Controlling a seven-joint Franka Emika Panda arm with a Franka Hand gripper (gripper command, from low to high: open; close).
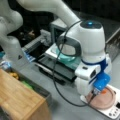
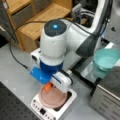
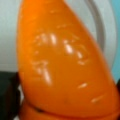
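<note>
Grey worktop (image 2: 17,75) carries a white scale (image 2: 53,110) with a pinkish plate (image 2: 51,98) on it, and just above that plate hangs an orange carrot-like piece (image 2: 47,86), filling the wrist view (image 3: 65,62). Around it sits the pincer (image 2: 48,86), clamped on the orange piece as far as I can see. A teal bowl (image 2: 106,60) stands well apart toward a front view's right, beside a metal appliance.

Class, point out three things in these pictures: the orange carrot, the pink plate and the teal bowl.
carrot (image 3: 67,62), wrist view, middle of its glossy orange body.
plate (image 2: 51,98), a front view, bare pink surface near the middle.
bowl (image 2: 107,60), a front view, inside of the teal basin.
</note>
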